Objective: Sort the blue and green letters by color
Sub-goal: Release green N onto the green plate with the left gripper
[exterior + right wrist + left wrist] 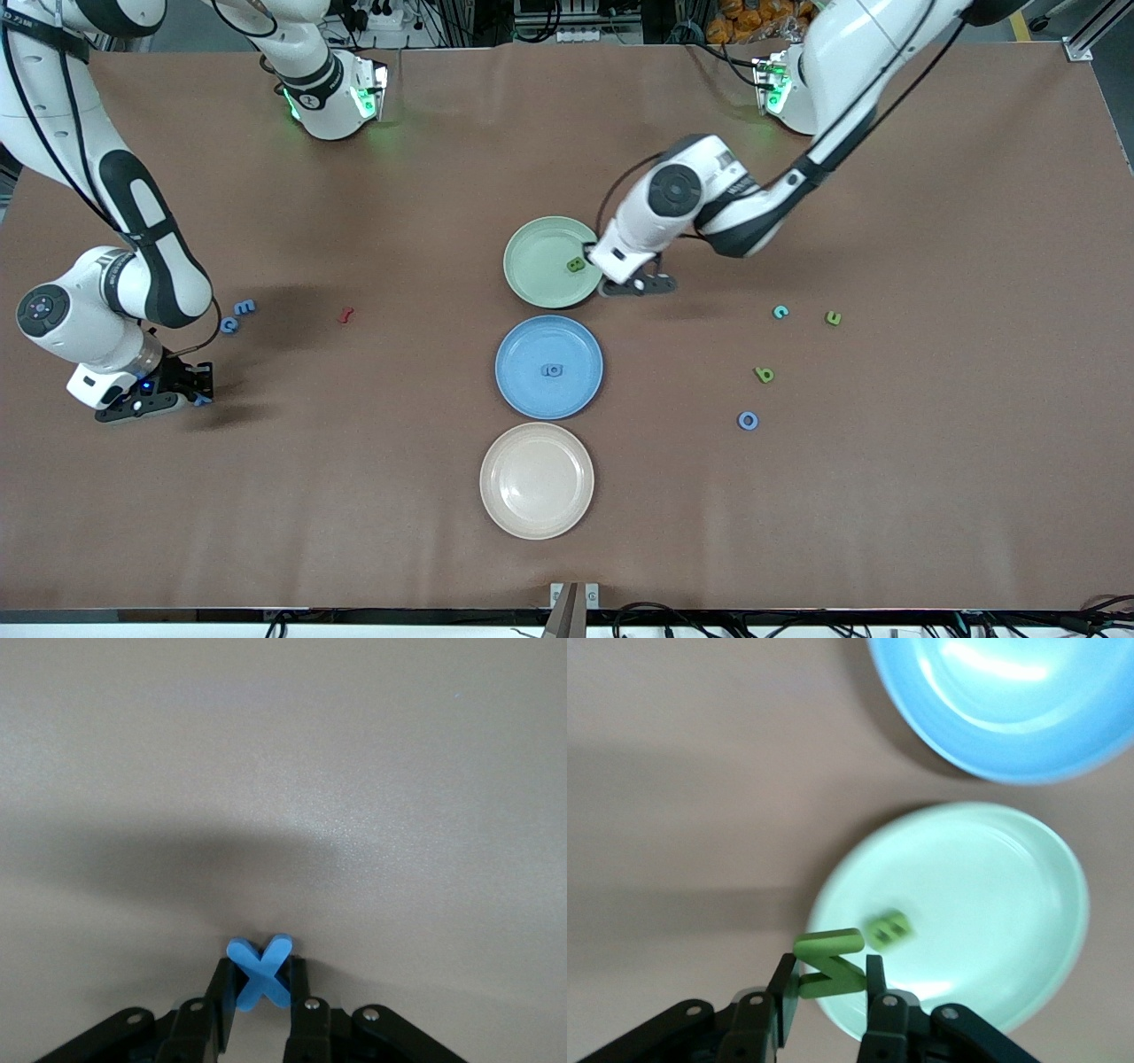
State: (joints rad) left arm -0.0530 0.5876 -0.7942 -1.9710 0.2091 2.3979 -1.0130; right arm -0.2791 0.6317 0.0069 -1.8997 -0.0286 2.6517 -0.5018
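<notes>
While my two hands work at separate ends of the counter [354, 496], this is how things stand:

Left hand [833, 992]: closed on a green Z [830, 962], which I hold over the rim of the green plate [992, 904] at the edge toward my left arm's end.
Green Z attitude: gripped by the two ends of its lower bar, its top bar sticking out past my fingertips toward the plate; its long axis runs across the gap between my fingers.
Green plate contents: one green letter [576, 263], lying flat near the rim where my left hand hangs; its shape is too blurred to read.
Right hand [257, 997]: closed on a blue X [259, 970], down at the counter toward my right arm's end.
Blue X attitude: pinched at its crossing, two arms pointing out past my fingertips.
Blue plate [518, 390]: nearer the front camera than the green plate, with one blue letter [553, 369] at its middle.
Cream plate [505, 505]: nearest the front camera of the three.
Loose near my right hand: two blue letters [236, 316] just beside each other, and a dark red letter [346, 314] toward the plates.
Loose toward my left arm's end: a teal c [780, 312], a green letter [833, 317] beside it, a green b [764, 375] and a blue o [748, 420].
</notes>
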